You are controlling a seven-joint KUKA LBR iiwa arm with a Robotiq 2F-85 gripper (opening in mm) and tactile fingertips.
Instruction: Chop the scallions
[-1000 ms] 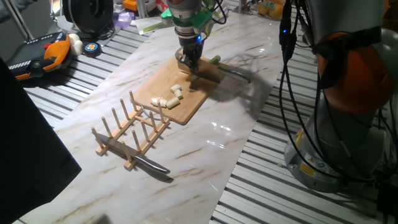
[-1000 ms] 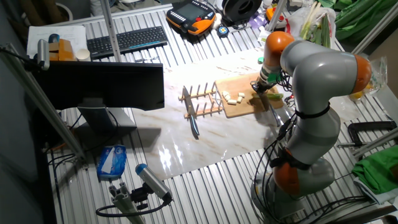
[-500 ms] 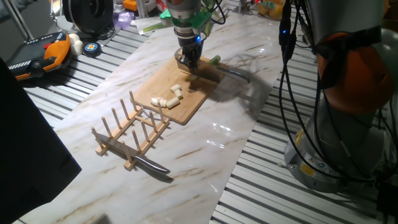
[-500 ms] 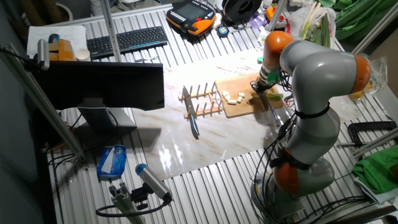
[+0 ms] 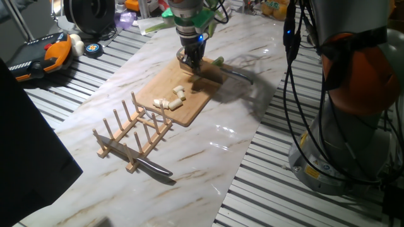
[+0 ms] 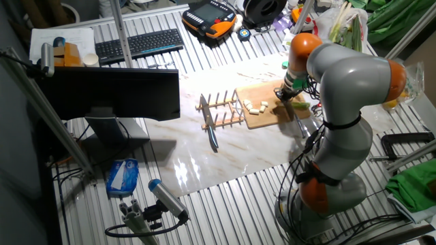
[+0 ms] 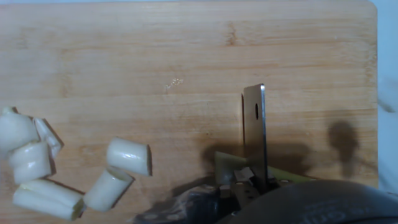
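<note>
Blade low on the cutting board, gripper shut on it.

The gripper [image 5: 191, 63] hung just above the board [image 5: 165, 88] with a thin blade [image 7: 255, 134] at a green stalk [image 7: 231, 167]; its jaws were closed on the blade. Cut scallion pieces [image 7: 128, 155] lay apart. The stalk might slip sideways under pressure.

The robot arm [image 6: 347, 88] bends down over a wooden cutting board [image 6: 267, 109] on the marble bench [image 6: 204, 150]. Small pale scallion pieces [image 6: 257, 107] lie on the board, beside a wooden rack [image 6: 219, 112] and a knife [image 6: 211, 136].
</note>
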